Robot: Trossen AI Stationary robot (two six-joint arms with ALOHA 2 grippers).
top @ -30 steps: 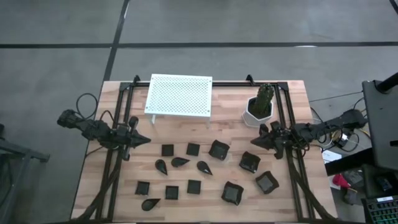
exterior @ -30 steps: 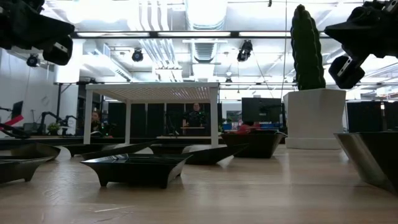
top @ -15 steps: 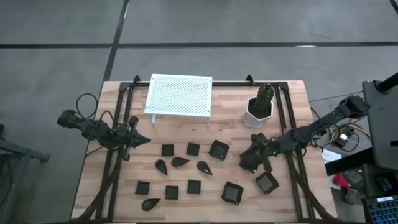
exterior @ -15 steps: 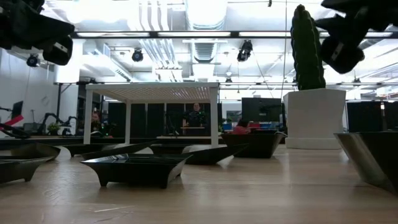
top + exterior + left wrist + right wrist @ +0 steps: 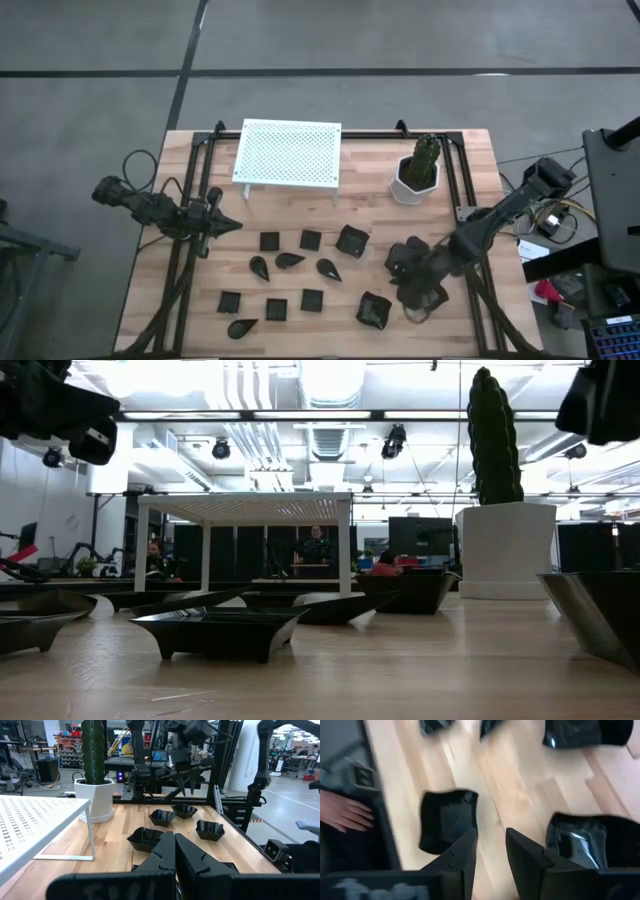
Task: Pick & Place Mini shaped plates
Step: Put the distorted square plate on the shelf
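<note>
Several mini shaped plates, all black, lie flat on the wooden table: small squares [image 5: 311,239], teardrop shapes [image 5: 289,260] and raised-rim squares [image 5: 352,240]. My right gripper [image 5: 412,285] hangs over the raised-rim squares at the table's right, tipped steeply down. It is open [image 5: 491,837] above bare wood, with one raised-rim plate [image 5: 447,820] on one side and another [image 5: 585,842] on the other. Its arm hides part of a plate in the high view. My left gripper [image 5: 228,225] waits shut [image 5: 175,845] at the left side, held level above the table.
A white perforated rack [image 5: 288,152] stands at the far middle, and a white pot with a green cactus [image 5: 415,175] at the far right. Black frame rails [image 5: 185,270] run along both sides. A person's hand [image 5: 345,812] shows beyond the table edge.
My right gripper has swung out from the right rail toward the table's near edge and a little inward, and it has tipped from level to steeply downward over the raised-rim plates. In the low view it has moved to the picture's top right corner. No plate has moved.
</note>
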